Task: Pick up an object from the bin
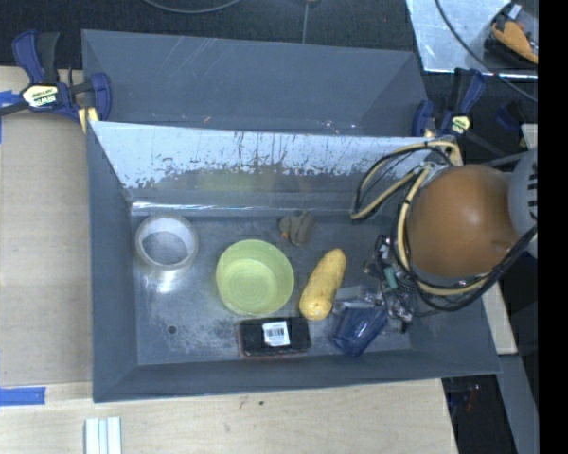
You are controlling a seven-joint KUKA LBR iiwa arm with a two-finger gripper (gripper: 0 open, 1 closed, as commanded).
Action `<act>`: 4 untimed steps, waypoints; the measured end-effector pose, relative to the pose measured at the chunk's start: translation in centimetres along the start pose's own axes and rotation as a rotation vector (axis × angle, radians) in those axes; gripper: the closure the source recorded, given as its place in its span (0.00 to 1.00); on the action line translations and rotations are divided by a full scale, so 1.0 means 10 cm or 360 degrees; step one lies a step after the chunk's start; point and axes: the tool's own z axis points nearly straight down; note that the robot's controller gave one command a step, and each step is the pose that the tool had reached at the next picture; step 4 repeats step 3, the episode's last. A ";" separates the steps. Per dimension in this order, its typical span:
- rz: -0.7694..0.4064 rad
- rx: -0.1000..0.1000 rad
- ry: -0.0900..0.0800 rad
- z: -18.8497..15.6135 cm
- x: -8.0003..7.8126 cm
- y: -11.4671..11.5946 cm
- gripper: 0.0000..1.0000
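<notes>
The bin (pixel 114 282) is grey metal; its far wall, at 12 o'clock, is paler and streaked with dark drips and specks. At 9 o'clock lies 1 roll of tape (pixel 166 244), translucent silvery-white. The bowl (pixel 256 275) at the centre is plain lime green. Toward 3 o'clock of it is a yellow lumpy thing (pixel 322 284) (mottled, more ochre at its lower end). At 6 o'clock, a black box (pixel 275 337) bears a white label with black barcode stripes. At 4 o'clock is a dark blue thing (pixel 358 331). At 1 o'clock is a small drab brown thing (pixel 295 227). The wrist cover (pixel 459 223) is glossy orange-brown, ringed by black and yellow cables (pixel 379 173).
</notes>
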 end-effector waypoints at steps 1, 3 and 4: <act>0.0000 0.0000 0.0000 0.00 0.00 0.00 1.00; 0.0003 -0.0006 0.0003 -0.32 0.00 0.00 1.00; 0.0003 -0.0006 0.0003 -0.32 0.00 0.00 1.00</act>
